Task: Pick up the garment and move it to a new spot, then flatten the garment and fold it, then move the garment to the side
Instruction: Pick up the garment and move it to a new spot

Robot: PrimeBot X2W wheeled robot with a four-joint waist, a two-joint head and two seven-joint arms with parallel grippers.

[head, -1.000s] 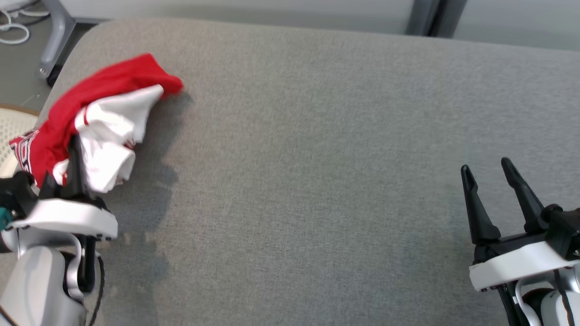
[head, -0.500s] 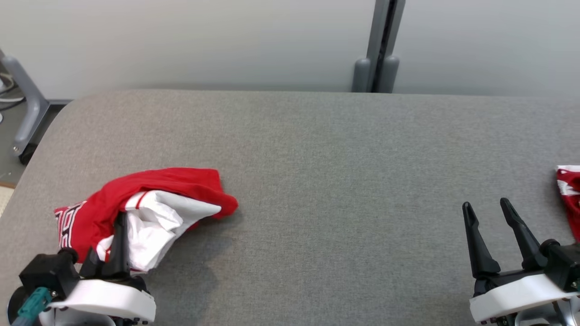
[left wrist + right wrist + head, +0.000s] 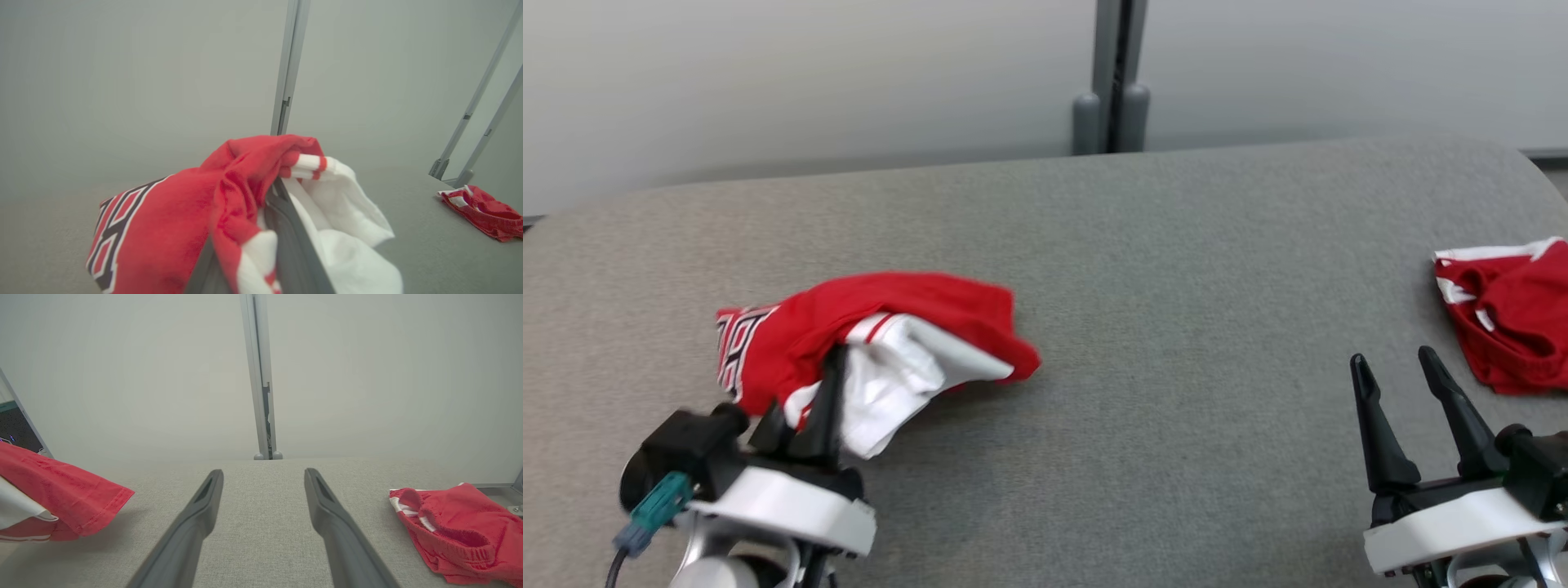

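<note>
L gripper (image 3: 805, 384) jaws clamped on the red+white garment (image 3: 907, 318), cloth bunched btwn them & spilling past the tips. R gripper (image 3: 1391, 356) jaws wide apart w/ just grey table (image 3: 1176, 286) btwn them, red shorts (image 3: 1515, 318) off to their right.

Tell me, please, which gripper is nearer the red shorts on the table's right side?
Right. The right gripper sits just beside the red shorts, apart from them; the left gripper holds the jersey far across the table.
</note>
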